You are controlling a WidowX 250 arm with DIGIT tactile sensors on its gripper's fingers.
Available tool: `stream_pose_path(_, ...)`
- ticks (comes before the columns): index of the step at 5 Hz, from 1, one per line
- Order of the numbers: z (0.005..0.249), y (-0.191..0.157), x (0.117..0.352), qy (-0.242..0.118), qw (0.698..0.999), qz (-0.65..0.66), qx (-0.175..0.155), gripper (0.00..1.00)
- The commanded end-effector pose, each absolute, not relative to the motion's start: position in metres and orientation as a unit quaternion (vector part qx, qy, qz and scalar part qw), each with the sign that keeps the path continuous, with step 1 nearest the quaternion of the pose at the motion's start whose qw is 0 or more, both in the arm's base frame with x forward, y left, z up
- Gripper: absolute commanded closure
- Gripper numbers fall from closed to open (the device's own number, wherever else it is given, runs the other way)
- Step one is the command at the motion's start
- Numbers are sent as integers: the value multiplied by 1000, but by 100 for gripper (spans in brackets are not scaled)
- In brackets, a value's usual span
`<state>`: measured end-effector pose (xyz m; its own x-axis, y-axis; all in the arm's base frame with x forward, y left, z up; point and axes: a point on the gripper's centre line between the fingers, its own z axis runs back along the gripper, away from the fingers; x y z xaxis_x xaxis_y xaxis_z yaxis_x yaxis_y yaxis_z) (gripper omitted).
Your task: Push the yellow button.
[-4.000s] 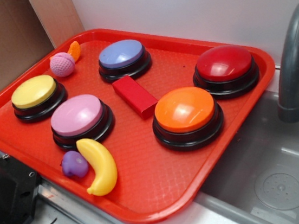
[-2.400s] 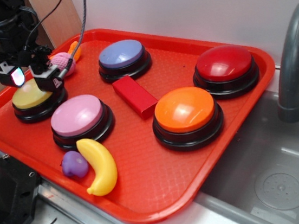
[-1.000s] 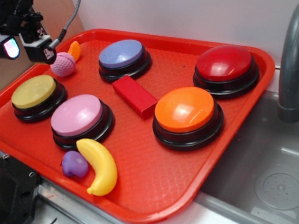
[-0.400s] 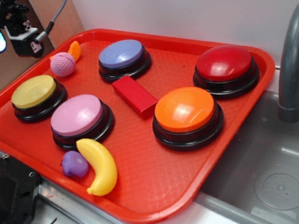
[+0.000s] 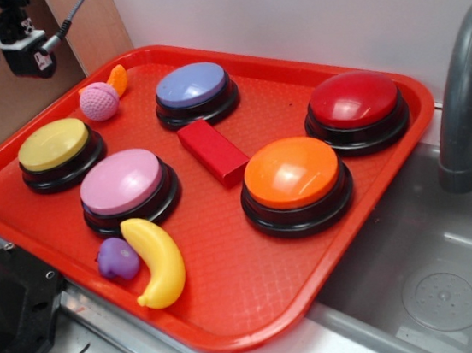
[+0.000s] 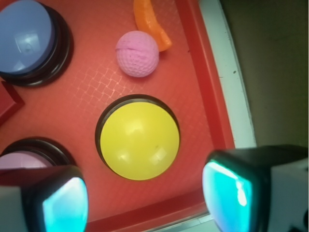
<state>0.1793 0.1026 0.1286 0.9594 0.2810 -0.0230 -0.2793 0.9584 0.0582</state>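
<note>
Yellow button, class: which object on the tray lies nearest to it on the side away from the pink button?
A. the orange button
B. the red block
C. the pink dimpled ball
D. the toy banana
C. In the wrist view the pink dimpled ball sits just beyond the yellow button, opposite the pink button; the exterior view shows the same order on the tray.
</note>
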Motion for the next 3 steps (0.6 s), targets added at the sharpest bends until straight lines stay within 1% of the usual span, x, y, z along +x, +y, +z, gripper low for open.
stream_pose_path(1, 154, 113, 181, -26, 987, 154, 46, 0)
stream_pose_path(3, 162, 114, 181, -34, 986, 156, 51, 0)
